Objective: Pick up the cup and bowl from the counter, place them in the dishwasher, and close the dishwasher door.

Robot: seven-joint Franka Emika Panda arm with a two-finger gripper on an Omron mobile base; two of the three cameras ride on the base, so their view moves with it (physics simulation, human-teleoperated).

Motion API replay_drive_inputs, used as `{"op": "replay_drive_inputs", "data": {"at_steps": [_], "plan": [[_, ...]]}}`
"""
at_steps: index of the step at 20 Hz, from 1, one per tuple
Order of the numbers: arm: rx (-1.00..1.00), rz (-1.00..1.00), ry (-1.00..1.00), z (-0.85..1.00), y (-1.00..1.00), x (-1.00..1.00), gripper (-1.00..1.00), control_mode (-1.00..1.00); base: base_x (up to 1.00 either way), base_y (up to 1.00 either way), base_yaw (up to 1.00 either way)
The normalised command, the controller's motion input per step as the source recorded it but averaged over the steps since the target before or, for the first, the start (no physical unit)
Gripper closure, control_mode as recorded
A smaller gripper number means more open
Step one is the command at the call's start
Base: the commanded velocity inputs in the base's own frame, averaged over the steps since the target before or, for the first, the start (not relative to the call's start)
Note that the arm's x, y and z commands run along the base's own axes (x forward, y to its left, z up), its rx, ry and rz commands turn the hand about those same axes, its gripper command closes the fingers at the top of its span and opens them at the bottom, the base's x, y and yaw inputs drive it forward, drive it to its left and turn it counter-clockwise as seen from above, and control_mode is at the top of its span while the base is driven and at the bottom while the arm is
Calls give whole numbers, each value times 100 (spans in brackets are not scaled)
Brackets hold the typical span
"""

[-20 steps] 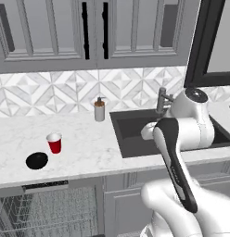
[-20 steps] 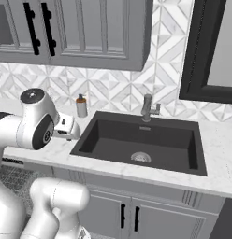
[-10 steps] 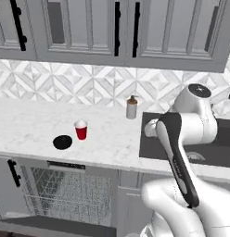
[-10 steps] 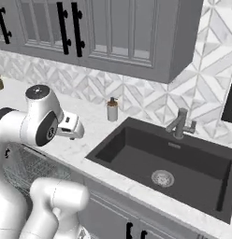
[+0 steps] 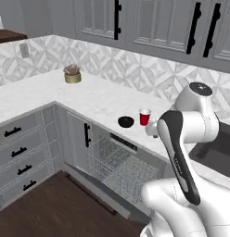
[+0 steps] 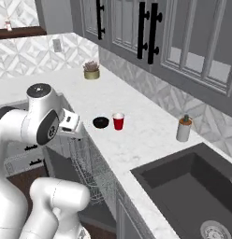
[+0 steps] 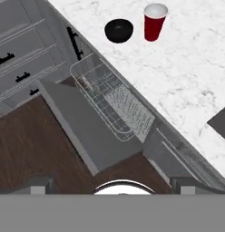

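The red cup [image 5: 144,117] [image 6: 118,121] [image 7: 154,21] stands upright on the white marble counter [image 5: 89,99] [image 6: 141,140] [image 7: 187,77], near its front edge. The black bowl [image 5: 125,121] [image 6: 101,122] [image 7: 119,30] sits just to the cup's left, apart from it. Below them the dishwasher [image 5: 119,164] [image 6: 85,168] is open, its wire rack [image 7: 112,104] pulled out over the lowered dishwasher door [image 5: 96,187] [image 7: 82,131]. My gripper [image 7: 112,185] [image 6: 73,133] hangs high over the floor in front of the dishwasher, jaws wide open and empty, well short of the cup and bowl.
A potted plant [image 5: 72,75] [image 6: 91,71] stands far back in the counter's corner. A soap dispenser [image 6: 184,129] and the dark sink [image 6: 192,186] [image 5: 219,148] lie to the right. Grey drawers [image 5: 19,152] [image 7: 19,54] flank the dishwasher on the left, above a wood floor [image 7: 32,149].
The whole picture has shifted: the base has turned to the left, so the sink slid to the right and the open dishwasher came in front. The gripper stays open.
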Motion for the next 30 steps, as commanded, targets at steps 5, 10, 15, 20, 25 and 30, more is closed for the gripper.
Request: {"op": "replay_drive_inputs", "data": {"at_steps": [5,10,15,20,25,30], "plan": [[0,0,0,0,0,0,-100,100,-50,-31,70],[0,0,0,0,0,0,-100,100,-29,-4,27],[0,0,0,0,0,0,-100,100,56,-24,33],[0,0,0,0,0,0,-100,100,23,-81,29],[0,0,0,0,0,0,-100,100,17,-44,14],[0,0,0,0,0,0,-100,100,44,0,-17]]}}
